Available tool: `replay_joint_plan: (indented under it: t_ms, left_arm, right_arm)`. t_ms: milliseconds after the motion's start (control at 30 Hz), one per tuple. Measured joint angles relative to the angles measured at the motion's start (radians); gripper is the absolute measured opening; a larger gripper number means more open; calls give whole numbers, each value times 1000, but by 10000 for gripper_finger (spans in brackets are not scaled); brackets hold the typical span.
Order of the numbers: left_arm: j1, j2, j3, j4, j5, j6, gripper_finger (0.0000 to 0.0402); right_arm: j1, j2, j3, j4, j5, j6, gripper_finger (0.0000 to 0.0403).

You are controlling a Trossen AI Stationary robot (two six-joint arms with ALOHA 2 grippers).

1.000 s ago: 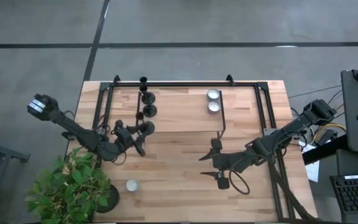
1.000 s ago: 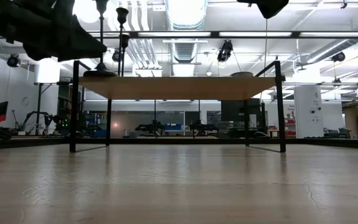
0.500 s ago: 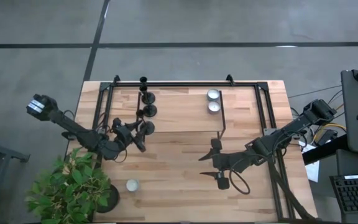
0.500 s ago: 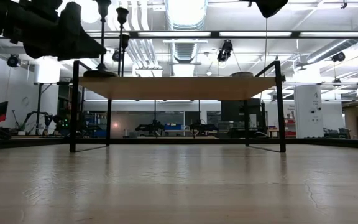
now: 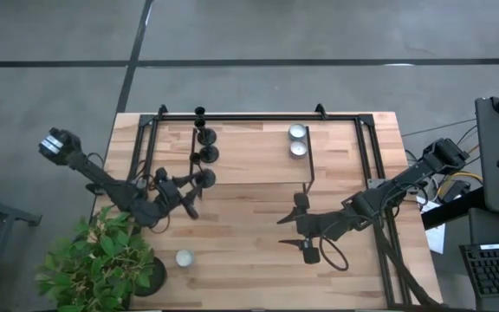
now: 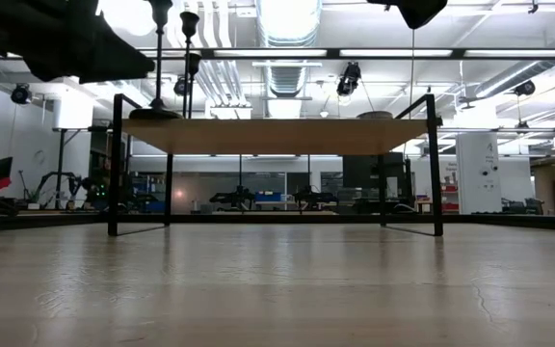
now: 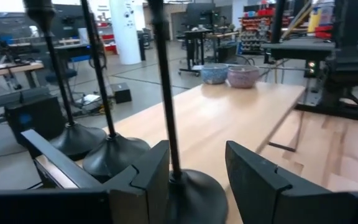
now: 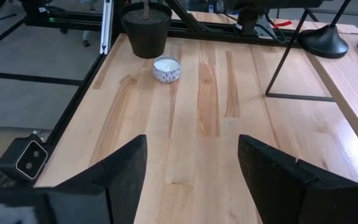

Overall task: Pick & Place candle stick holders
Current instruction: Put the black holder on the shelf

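The left gripper (image 7: pixel 194 171), fingers parted and unclamped, is seen flanking the upright stem of the nearest black candle stick holder (image 7: pixel 166 118), standing on the raised shelf (image 5: pixel 249 156).

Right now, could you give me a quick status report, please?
Left pincer open, astride nearest black holder's stem on the shelf. Right pincer open, idle over bare table. One silver cup left by the plant pot.

Both arms are dark, slim and jointed, with black cables looped alongside. The left claw (image 7: pixel 194 171) and right claw (image 8: pixel 191 165) have broad, flat, matte black fingers.
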State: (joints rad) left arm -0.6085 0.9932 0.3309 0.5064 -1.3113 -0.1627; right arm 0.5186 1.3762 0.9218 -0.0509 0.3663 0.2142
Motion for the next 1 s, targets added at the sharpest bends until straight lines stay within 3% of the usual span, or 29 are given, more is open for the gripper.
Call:
replay_joint_plan:
  t_ms: [100, 233, 533, 1000]
  left_arm:
    - [-30, 0, 0, -24, 4, -32, 151]
    - [-55, 1, 0, -81, 88, -91, 128]
    - [-56, 1, 0, -198, 196, -266, 7]
    - [3, 1, 0, -270, 213, -384, 2]
  right_arm:
    - [0, 0, 0, 0, 0, 0, 247]
    - [0, 0, 0, 0, 0, 2, 242]
    - [0, 0, 0, 5, 0, -3, 241]
    - [0, 0, 0, 12, 1, -4, 237]
